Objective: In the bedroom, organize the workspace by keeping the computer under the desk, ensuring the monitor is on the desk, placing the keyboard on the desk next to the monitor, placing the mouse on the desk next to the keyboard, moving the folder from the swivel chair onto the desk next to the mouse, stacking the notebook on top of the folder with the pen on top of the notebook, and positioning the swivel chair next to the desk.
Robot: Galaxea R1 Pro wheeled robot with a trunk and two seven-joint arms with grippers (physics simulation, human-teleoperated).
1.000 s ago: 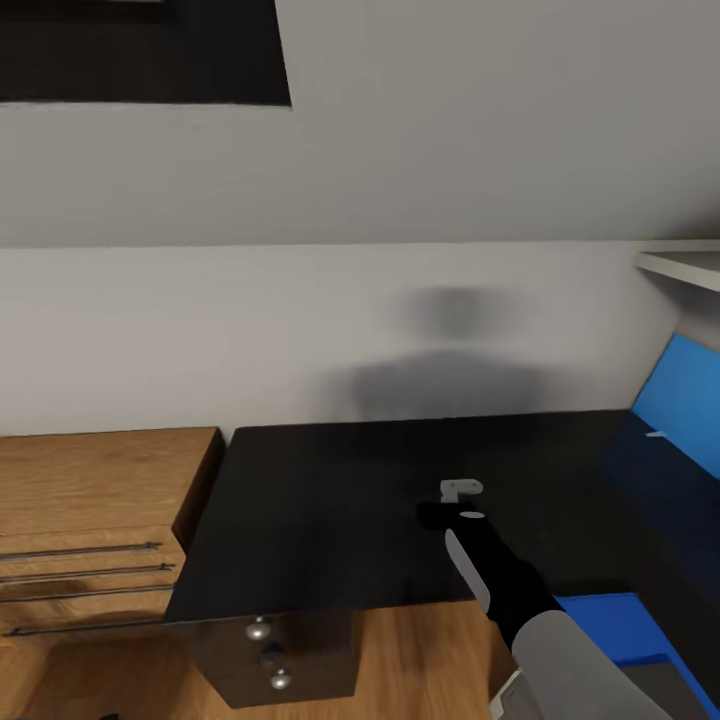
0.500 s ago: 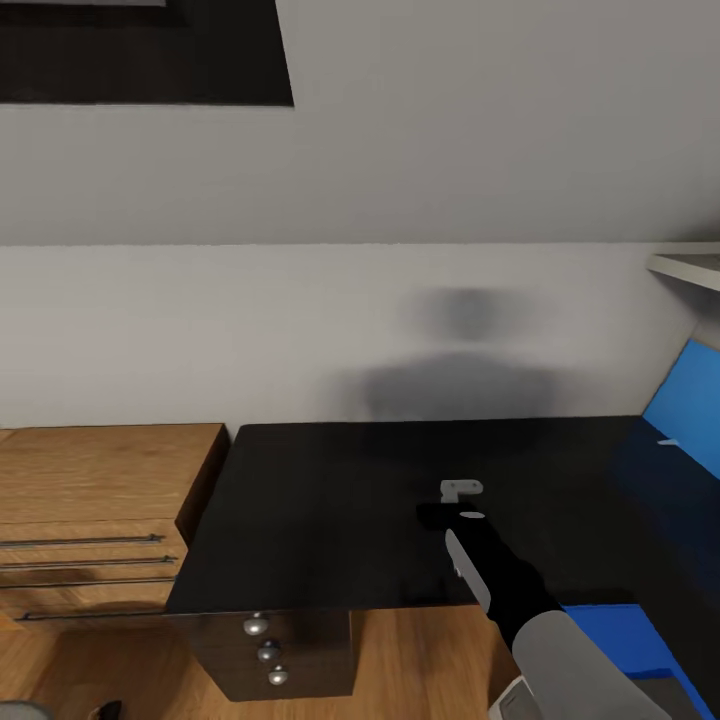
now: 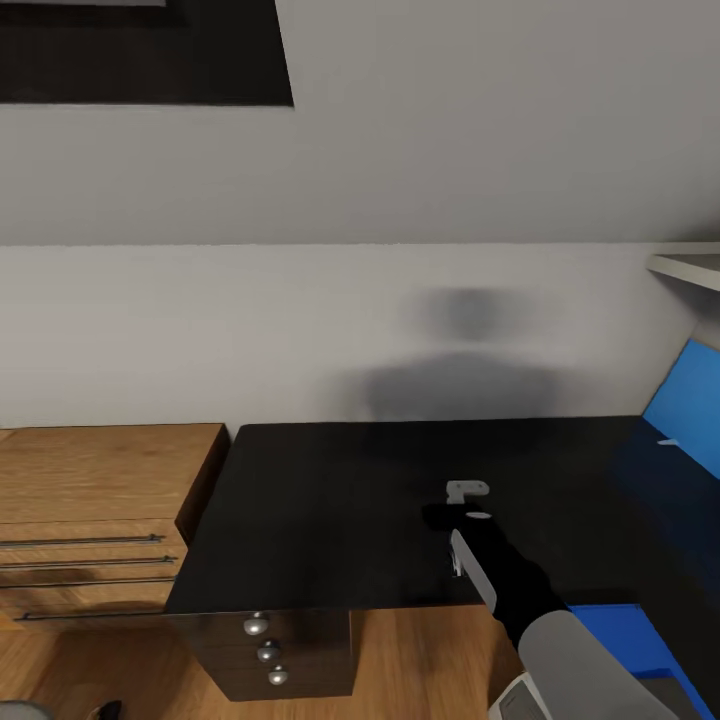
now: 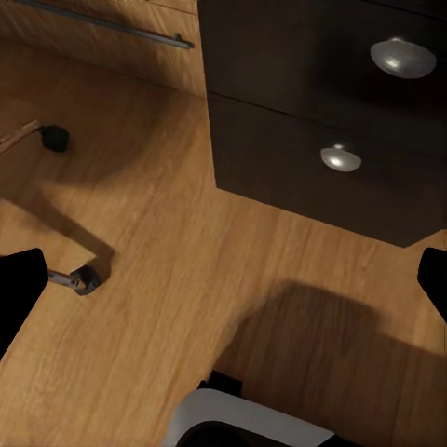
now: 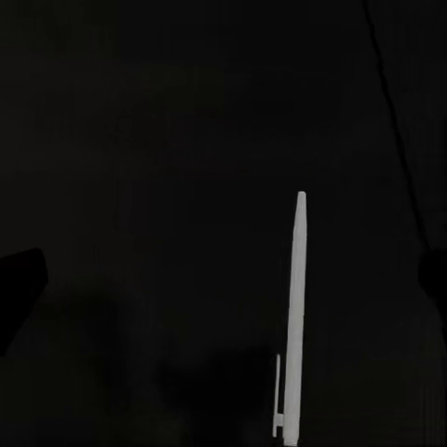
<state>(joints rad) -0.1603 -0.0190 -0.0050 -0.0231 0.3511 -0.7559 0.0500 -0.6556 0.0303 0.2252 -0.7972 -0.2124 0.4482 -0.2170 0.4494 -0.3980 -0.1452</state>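
the right gripper [image 3: 452, 512] hangs over the black desk [image 3: 330, 520], fingers spread, the pen [image 5: 295, 317] lying on the desk between them.

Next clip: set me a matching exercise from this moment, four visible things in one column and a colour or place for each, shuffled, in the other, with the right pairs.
Things:
1. pen
2. desk
3. drawer knobs
4. drawer chest

Descriptions:
A. light wood, standing at the left end of the black top in the head view
B. round and silver, on a black drawer front
C. thin and white, lying on a dark surface under the right pincer
D. glossy black top against the pale wall

Pairs: 1-C, 2-D, 3-B, 4-A
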